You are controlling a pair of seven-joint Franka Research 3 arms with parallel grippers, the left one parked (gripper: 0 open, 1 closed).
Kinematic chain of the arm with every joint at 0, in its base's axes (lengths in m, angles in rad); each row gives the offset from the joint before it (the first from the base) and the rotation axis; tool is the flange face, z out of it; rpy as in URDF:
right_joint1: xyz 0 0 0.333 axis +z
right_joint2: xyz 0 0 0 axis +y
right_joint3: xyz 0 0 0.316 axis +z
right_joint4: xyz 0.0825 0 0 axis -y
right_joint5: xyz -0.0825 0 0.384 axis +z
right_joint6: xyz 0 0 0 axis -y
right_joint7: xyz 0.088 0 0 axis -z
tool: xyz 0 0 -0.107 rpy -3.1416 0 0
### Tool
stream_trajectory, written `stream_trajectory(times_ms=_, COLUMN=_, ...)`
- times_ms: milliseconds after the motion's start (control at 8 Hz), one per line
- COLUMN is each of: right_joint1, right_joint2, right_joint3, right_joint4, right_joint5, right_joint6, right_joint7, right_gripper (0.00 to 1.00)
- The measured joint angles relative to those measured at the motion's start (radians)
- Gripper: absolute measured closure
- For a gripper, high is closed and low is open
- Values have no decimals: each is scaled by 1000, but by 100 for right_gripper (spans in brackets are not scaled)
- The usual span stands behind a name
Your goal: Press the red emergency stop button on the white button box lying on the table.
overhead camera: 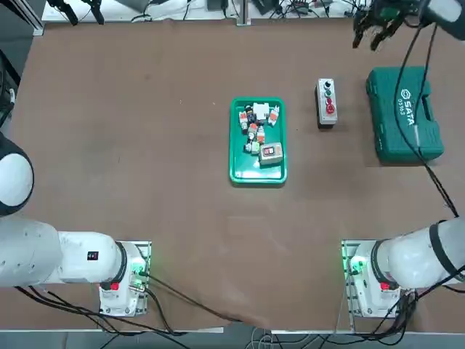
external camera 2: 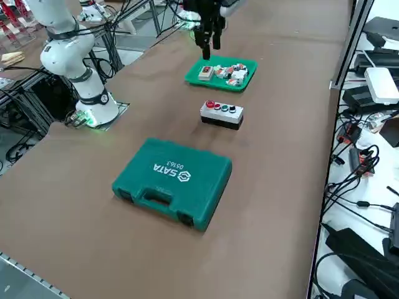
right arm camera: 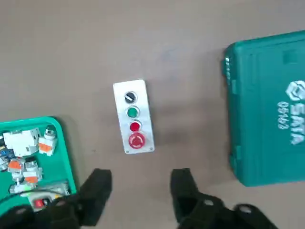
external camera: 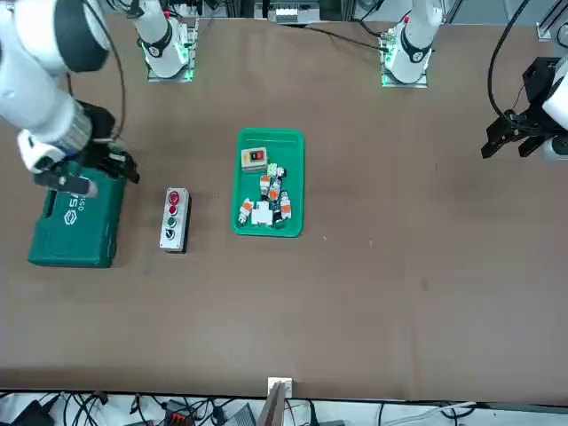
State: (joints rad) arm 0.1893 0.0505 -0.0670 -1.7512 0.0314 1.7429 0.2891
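The overhead camera looks straight down on the matte brown counter (overhead camera: 145, 182), arm bases at the lower edge. The front camera faces them from across. The side camera looks diagonally down. The wrist camera hovers closest. All four share the narrow white-grey button box (overhead camera: 326, 103).

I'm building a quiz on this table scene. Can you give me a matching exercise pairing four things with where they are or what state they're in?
Things:
1. red button
2. toolcase
3. tray
4. right gripper

Places or states:
A. closed, lying flat, on the button box's far side from the tray
B. open, in the air, touching nothing
C. at one end of the button row
D. holds small parts, mid-table

Pairs: 1-C, 2-A, 3-D, 4-B
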Motion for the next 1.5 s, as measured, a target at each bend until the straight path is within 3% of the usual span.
stream_trajectory(times_ms=125, right_joint1=-29, right_joint2=4, right_joint3=-2, right_joint4=49, right_joint5=-3, right_joint6=-69, right_joint7=-20, right_gripper=1)
stream_trajectory(times_ms=375, right_joint1=-89, right_joint2=8, right_joint3=-9, right_joint4=161, right_joint5=-17, right_joint6=-170, right_joint7=-109, right_gripper=0)
stream_trajectory(times_ms=750, right_joint1=-100, right_joint2=6, right_joint3=-9, right_joint4=286, right_joint5=-4, right_joint6=-274, right_joint7=-215, right_gripper=0)
stream_trajectory(times_ms=1500, right_joint1=-112, right_joint2=-35, right_joint3=-9, right_joint4=210, right_joint5=2, right_joint6=-250, right_joint7=-249, right_gripper=0)
